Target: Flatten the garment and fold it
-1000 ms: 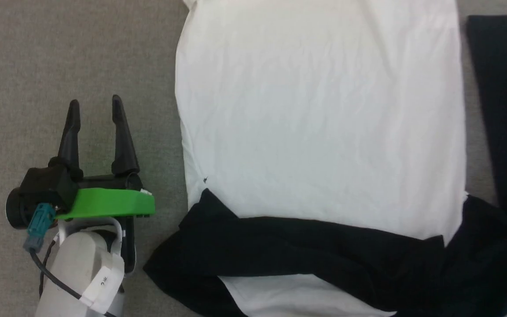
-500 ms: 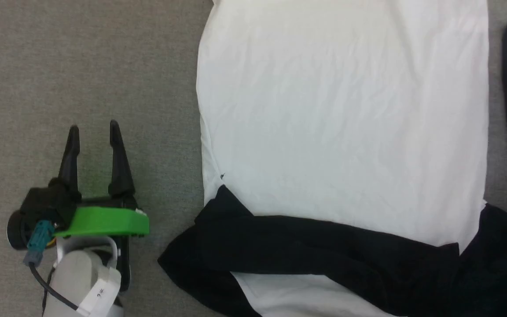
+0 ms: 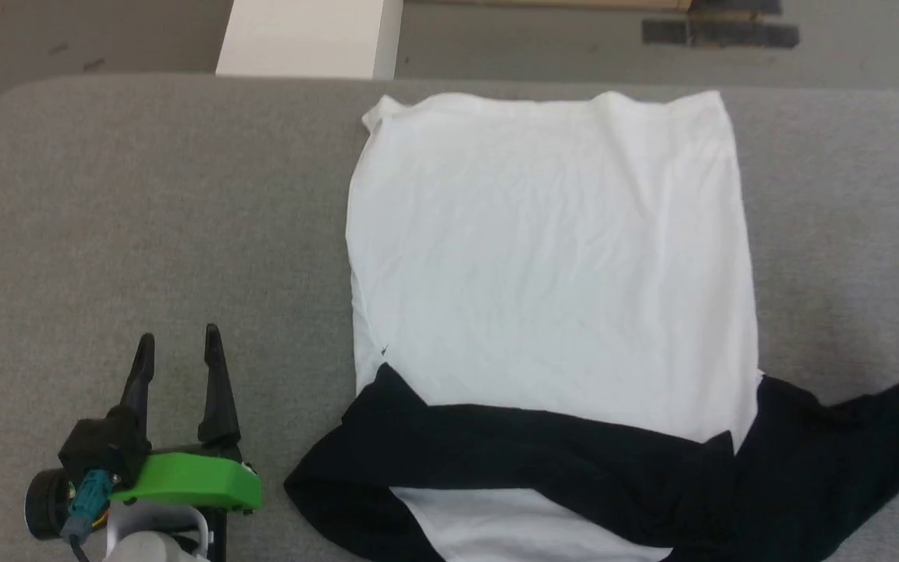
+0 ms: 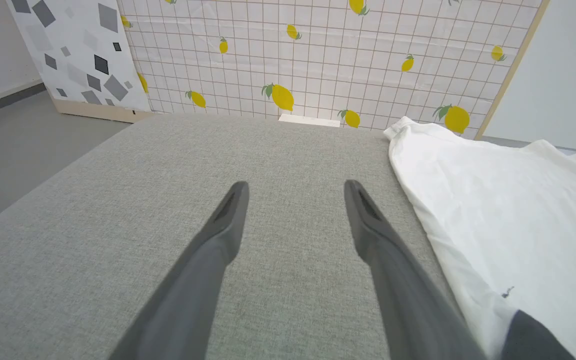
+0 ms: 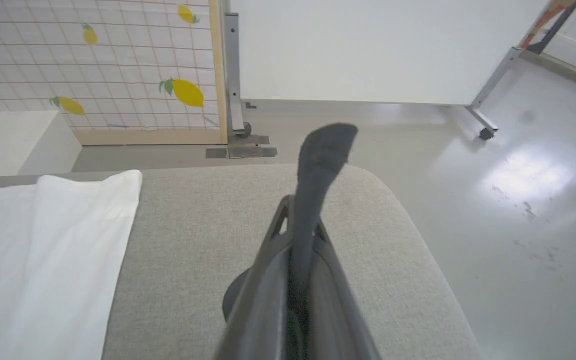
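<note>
Head view: a long-sleeved garment lay on a grey fabric-covered tabletop. Its white body was spread flat with only faint creases, and its hem was toward the far edge. One black sleeve lay folded across the near end of the body. The other sleeve stretched toward the right edge of the picture and appeared to be raised off the surface. The left gripper sat at the lower left, fingers spread and empty, well apart from the cloth. A white box stood beyond the far edge.

Left wrist view: the left gripper hovered low over bare tabletop, its two fingers wide apart with nothing between them. The garment lay just to their right, its white side edge nearest. A lemon-print panel stood behind.

Right wrist view: the right gripper had its fingers pressed together, pinching a dark strip of cloth that stood up past the tips. This was most likely the cuff end of the other sleeve. The garment showed as white cloth at the left.

The cotton looked thin, light and limp, so it would likely sag and drag rather than hold a shape, and the fabric tabletop might catch it. Cuffs, shoulder seams and hem corners seemed the best places to pinch it.
</note>
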Tool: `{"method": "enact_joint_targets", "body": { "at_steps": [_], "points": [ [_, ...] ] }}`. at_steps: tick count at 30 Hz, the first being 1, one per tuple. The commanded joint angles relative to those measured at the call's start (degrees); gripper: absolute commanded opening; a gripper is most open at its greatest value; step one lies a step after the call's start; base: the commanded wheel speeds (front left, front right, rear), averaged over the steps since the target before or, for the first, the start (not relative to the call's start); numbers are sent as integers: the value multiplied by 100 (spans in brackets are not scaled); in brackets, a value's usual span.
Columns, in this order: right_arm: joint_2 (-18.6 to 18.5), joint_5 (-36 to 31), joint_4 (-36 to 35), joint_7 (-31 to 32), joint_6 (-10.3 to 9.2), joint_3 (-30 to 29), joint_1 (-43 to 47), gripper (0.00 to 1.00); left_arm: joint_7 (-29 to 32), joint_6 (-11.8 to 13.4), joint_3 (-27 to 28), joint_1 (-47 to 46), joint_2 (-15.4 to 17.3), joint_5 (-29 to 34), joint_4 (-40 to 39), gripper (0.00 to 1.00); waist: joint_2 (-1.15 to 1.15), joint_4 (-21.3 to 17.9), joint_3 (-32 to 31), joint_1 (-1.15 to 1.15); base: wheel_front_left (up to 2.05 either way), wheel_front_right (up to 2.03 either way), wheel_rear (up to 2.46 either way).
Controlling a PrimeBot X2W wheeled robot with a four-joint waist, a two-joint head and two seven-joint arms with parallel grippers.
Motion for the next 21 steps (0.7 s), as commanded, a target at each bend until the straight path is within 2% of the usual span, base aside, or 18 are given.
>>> {"method": "enact_joint_targets", "body": {
  "at_steps": [1, 7, 11, 16, 21],
  "points": [
    [64, 47, -346, 119, -9, 120, 172, 0, -21, -47, 22, 102, -27, 25, 19, 100, 0, -341, -619, 0, 0, 0, 0],
    [138, 268, -1815, 858, -9, 980, 672, 0, -21, -108, 8, 183, -55, 58, 45, 100, 0, -378, -773, 0, 0, 0, 0],
    [76, 385, -2339, 1215, -9, 1790, 821, 0, -21, -134, -40, 182, -73, 76, 58, 100, 0, -339, -796, 0, 0, 0, 0],
    [46, 519, -2542, 1377, -9, 3131, 657, 0, -21, -161, -99, 164, -89, 93, 73, 100, 0, -256, -752, 0, 0, 0, 0],
    [168, 679, -2204, 1336, -9, 4610, 297, 0, -22, -174, -172, 117, -103, 101, 102, 100, 0, -116, -672, 0, 0, 0, 0]
  ]
}}
